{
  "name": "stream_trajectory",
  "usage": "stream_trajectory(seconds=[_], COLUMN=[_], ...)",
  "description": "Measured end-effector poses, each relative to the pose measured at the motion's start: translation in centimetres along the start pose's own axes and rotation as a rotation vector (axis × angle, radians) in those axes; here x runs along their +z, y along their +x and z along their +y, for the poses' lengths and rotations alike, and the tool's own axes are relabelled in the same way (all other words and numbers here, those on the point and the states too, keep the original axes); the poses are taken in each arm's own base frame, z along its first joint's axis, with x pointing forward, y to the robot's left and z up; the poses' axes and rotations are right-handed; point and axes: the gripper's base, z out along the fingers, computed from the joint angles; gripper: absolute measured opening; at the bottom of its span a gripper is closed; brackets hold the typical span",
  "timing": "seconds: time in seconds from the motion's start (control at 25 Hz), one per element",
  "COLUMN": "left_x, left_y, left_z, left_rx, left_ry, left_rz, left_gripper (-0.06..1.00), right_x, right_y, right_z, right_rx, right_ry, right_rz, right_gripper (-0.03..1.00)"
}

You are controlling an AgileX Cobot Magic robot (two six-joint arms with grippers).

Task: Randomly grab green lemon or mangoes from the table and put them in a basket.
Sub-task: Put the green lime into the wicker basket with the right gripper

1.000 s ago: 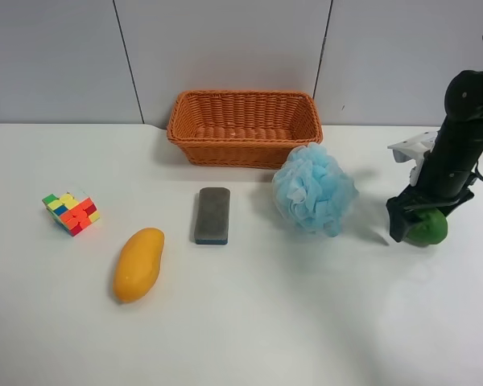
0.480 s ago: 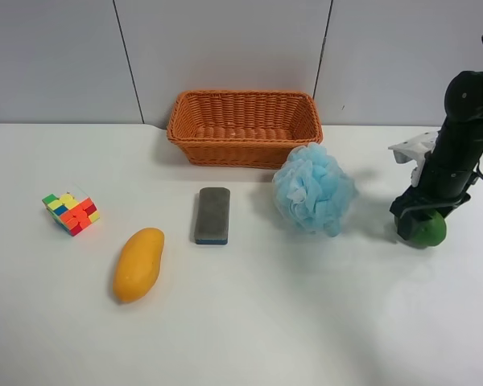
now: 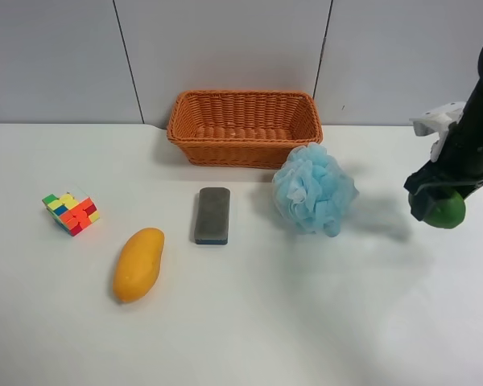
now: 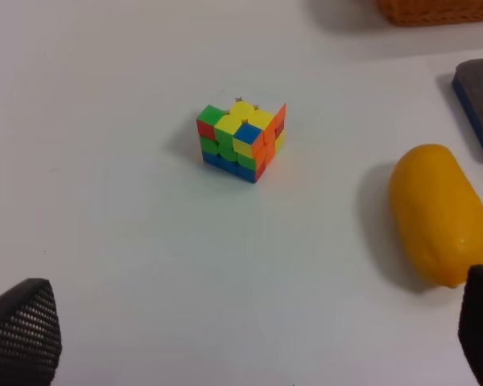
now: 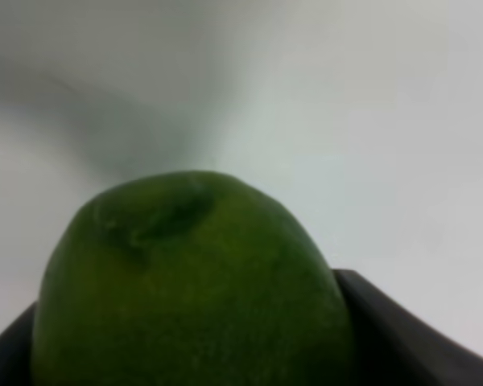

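Filling the right wrist view: green lemon (image 5: pixel 193 289); left wrist shows a mango.

right tool (image 3: pixel 436 204): clamps green lemon (image 5: pixel 193 289), aloft | left tool (image 4: pixel 249 328): spread wide

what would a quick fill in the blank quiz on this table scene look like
1. The right gripper is shut on the ____ lemon.
2. The basket holds ____ fruit.
3. The mango lies on the table near a multicoloured ____.
Missing words: green; no; cube.
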Motion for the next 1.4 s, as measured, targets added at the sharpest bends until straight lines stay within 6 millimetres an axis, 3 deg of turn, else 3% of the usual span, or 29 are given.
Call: stream_trajectory(seconds=[0.28,0.52,0.64,0.84,1.04,1.2,1.4], left_x=[0.0,0.0,0.0,0.0,0.0,0.0,0.0], left_y=[0.0,0.0,0.0,0.0,0.0,0.0,0.0], left_z=[0.0,0.0,0.0,0.0,0.0,0.0,0.0], left_rx=[0.0,0.0,0.0,0.0,0.0,0.0,0.0], left_ry=[0.0,0.0,0.0,0.0,0.0,0.0,0.0], left_rz=[0.0,0.0,0.0,0.0,0.0,0.0,0.0], left_gripper=[0.99,0.99,0.99,0.99,0.99,0.99,0.99], right_x=[-6.0,-10.7,-11.8,-11.3,-9.6,-6.8,-3.0], right_y=[0.9,-2.1,-4.2,-9.4,-14.6,-17.9,-20.2], right_z=[1.3,3.8,5.1,7.7,9.3,9.8,10.4], right_rx=[0.012,-0.023,-0.05,-0.12,-0.109,-0.088,-0.079], right_ry=[0.009,0.015,0.007,-0.003,-0.021,-0.024,-0.042], right_rz=[-0.125,-0.236,-0.257,-0.288,-0.36,-0.43,-0.499], right_gripper=[0.64,0.64,0.64,0.64,0.64,0.64,0.64])
